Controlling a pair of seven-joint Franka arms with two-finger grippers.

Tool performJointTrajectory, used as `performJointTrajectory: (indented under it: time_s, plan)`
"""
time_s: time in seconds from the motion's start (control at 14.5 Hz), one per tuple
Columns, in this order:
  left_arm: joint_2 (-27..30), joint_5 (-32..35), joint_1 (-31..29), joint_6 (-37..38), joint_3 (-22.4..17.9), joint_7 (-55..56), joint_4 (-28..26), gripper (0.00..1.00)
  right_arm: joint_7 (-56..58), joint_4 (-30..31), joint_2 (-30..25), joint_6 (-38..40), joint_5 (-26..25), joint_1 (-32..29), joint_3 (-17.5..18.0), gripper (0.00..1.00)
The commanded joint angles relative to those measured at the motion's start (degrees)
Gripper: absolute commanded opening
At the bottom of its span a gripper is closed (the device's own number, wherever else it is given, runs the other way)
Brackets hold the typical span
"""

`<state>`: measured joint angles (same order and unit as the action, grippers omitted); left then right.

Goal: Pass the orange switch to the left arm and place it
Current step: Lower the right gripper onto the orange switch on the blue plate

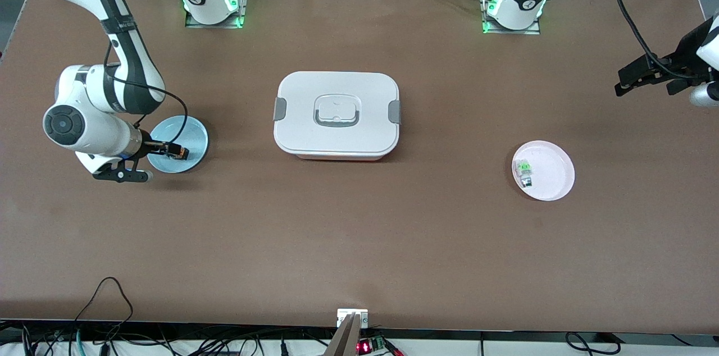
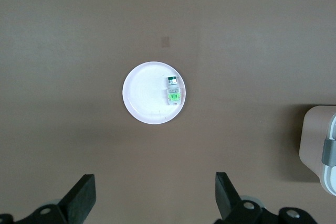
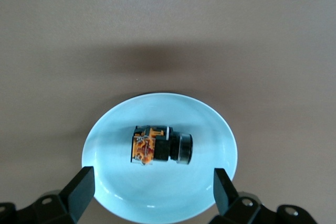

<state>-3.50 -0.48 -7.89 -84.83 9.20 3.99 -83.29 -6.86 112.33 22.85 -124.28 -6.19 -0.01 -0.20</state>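
Note:
The orange switch (image 1: pixel 178 151) lies on its side on a light blue saucer (image 1: pixel 188 130) toward the right arm's end of the table. In the right wrist view the switch (image 3: pixel 160 145) sits in the middle of the saucer (image 3: pixel 210 124). My right gripper (image 1: pixel 153 162) hangs open above the saucer, its fingers (image 3: pixel 79 184) wide apart and touching nothing. My left gripper (image 1: pixel 620 82) is open and empty, up in the air over the left arm's end of the table. The white lidded box (image 1: pixel 337 114) stands at the table's middle, between the two saucers.
A white saucer (image 1: pixel 553 170) toward the left arm's end holds a green-and-clear component (image 1: pixel 523 170). Both also show in the left wrist view, the saucer (image 2: pixel 144 95) and the component (image 2: pixel 172 90), with the box's corner (image 2: pixel 317 145) at the edge. Cables lie along the table's near edge.

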Motion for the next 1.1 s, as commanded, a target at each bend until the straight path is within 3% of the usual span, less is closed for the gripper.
performJointTrajectory:
  time_s: [0.0, 0.48, 1.03]
  plan:
    - [0.1, -0.9, -0.1, 0.2, -0.1, -0.2, 0.6, 1.0, 1.6, 0.2, 2.1, -2.0, -0.3, -1.0, 0.1, 1.0]
    - [0.1, -1.8, -0.6, 0.5, -0.1, -0.6, 0.8, 1.0, 2.0, 0.3, 6.7, -5.4, -0.2, -1.3, 0.1, 1.0]
    - [0.0, -4.2, -1.2, 2.3, -0.7, -0.8, 2.0, 1.0, 2.2, 0.7, 8.2, -6.0, 0.3, -1.6, 0.1, 1.0]
